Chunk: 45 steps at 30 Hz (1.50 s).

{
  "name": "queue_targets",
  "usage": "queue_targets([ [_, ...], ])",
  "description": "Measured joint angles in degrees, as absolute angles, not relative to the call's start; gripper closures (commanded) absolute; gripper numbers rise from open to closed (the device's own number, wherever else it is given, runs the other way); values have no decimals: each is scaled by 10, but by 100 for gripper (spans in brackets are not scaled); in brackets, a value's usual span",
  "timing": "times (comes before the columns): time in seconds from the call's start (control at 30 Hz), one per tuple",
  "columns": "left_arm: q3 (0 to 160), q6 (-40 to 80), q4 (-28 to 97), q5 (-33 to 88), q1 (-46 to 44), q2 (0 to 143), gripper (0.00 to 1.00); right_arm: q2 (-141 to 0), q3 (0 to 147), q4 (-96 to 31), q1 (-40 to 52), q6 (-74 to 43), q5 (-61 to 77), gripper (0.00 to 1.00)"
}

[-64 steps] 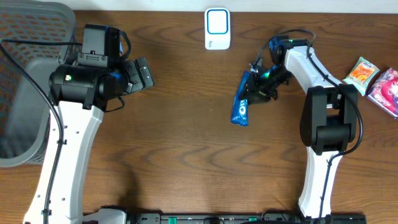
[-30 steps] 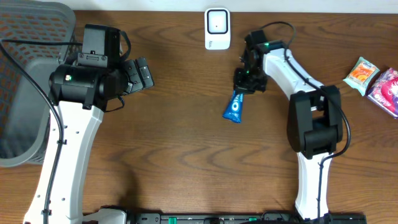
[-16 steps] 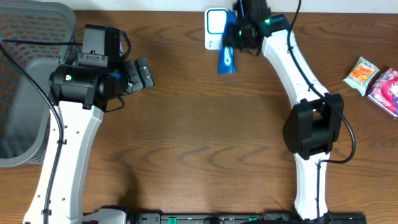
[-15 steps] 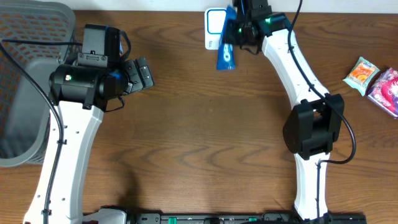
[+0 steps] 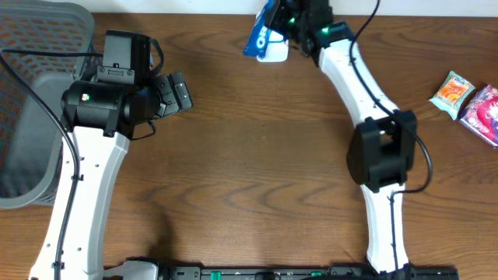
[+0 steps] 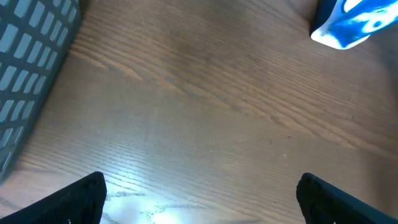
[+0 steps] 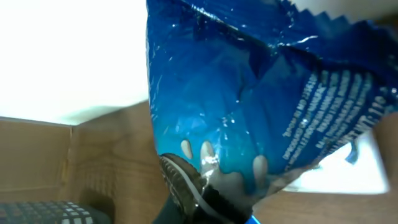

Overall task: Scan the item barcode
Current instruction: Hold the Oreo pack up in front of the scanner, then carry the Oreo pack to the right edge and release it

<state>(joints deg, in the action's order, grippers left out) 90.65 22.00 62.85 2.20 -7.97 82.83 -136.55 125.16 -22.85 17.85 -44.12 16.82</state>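
A blue snack packet [image 5: 260, 34] hangs at the table's back edge, over the white barcode scanner [image 5: 275, 54], hiding most of it. My right gripper [image 5: 286, 19] is shut on the packet's end. The right wrist view is about half filled by the packet [image 7: 261, 93], with a dark finger [image 7: 211, 196] clamped on its lower part. My left gripper [image 5: 173, 92] hovers open over bare wood at the left, far from the packet. In its own view, the fingertips [image 6: 81, 199] show in the bottom corners and the packet [image 6: 351, 22] at the top right.
A grey mesh basket [image 5: 31, 117] stands at the left edge, its wall also in the left wrist view [image 6: 31, 74]. An orange snack packet [image 5: 453, 90] and a pink one [image 5: 484, 110] lie at the far right.
My right arm has carried the blue packet from mid-table up and left, over the scanner at the back edge. The left arm has stayed still and open.
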Motion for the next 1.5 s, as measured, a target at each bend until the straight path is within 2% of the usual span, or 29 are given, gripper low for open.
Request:
queue_targets([
  [0.27, 907, 220, 628, 22, -80, 828, 2, -1407, 1247, -226, 181, -515, 196, 99],
  [0.5, 907, 220, 628, 22, -80, 828, 2, -1407, 1259, -241, 170, -514, 230, 99],
  [0.73, 907, 220, 628, 22, -80, 828, 2, -1395, 1343, -388, 105, -460, 246, 99],
  [0.97, 907, 220, 628, 22, -80, 828, 2, -1330, 1381, -548, -38, -384, 236, 99],
  [1.17, 907, 220, 628, 22, -80, 828, 2, -1317, 1386, -676, -147, -317, 132, 99],
  [1.37, 907, 220, 628, 22, -80, 828, 2, -1317, 1383, -709, -196, -252, -10, 99],
  [1.5, 907, 220, 628, 22, -80, 828, 2, -1317, 1356, -691, -220, -212, -79, 84],
])
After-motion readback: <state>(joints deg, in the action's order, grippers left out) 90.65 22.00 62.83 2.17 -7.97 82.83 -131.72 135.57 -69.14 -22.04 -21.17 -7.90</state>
